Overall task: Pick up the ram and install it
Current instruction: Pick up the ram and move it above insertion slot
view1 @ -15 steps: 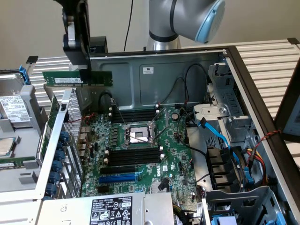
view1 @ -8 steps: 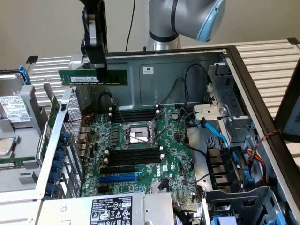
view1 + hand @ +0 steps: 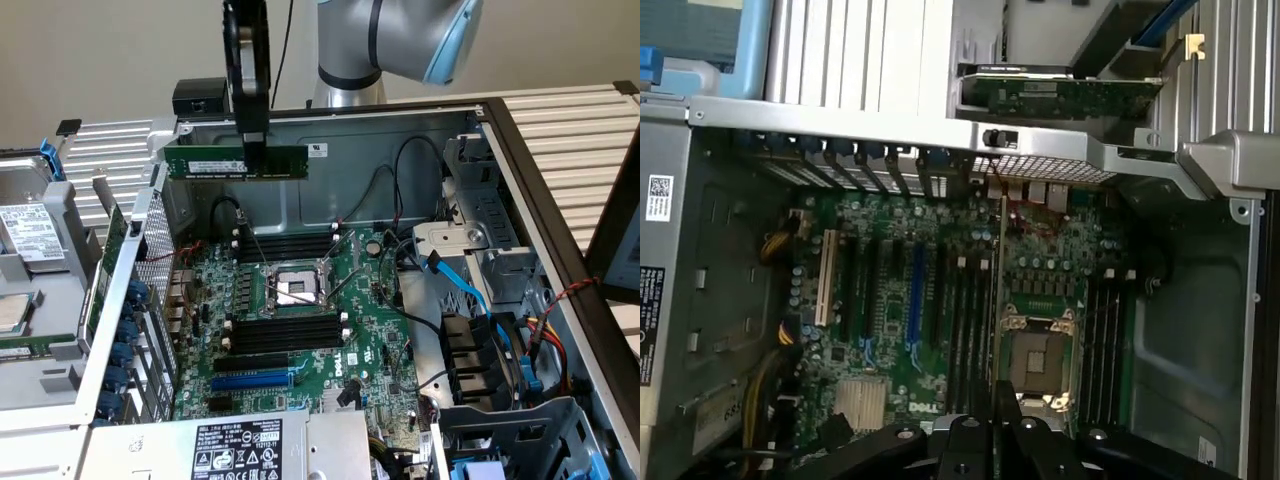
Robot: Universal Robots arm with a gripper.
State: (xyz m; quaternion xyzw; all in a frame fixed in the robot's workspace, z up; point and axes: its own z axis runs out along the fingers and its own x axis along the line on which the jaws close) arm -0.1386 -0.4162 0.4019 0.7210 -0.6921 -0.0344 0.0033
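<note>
Over at the exterior view's left, a separate unit lies beside the open computer case (image 3: 330, 125), with a labelled drive sitting in it. Next along, a row of blue clips (image 3: 135, 330) lines the card brackets at the case's edge.

Now the action: the gripper (image 3: 254, 160) hangs high over the far side of the case, and its dark fingers (image 3: 256, 135) are pinching the ram (image 3: 210, 162) around the middle of its length. The ram is up in the air, level, long edge down, white label strip facing the camera. It's well clear of the board, touching nothing but the fingers.

Below it sits the green motherboard (image 3: 360, 300). There's one bank of black memory slots (image 3: 285, 243) with white end clips on the far side of the CPU socket (image 3: 290, 287), and a second bank (image 3: 290, 330) on the near side, all of them bare. Just in front of those runs the long blue slot (image 3: 250, 381).

In the wrist view, the stick shows edge-on as a thin line running down alongside the slots next to the socket.

Moving right, the grey robot arm (image 3: 390, 35) curves in at the top. Blue cables (image 3: 470, 290) loop down past the drive bays, and red and yellow wires (image 3: 555, 345) sit at the case's right wall. The slatted bench (image 3: 570, 120) stretches beyond.
</note>
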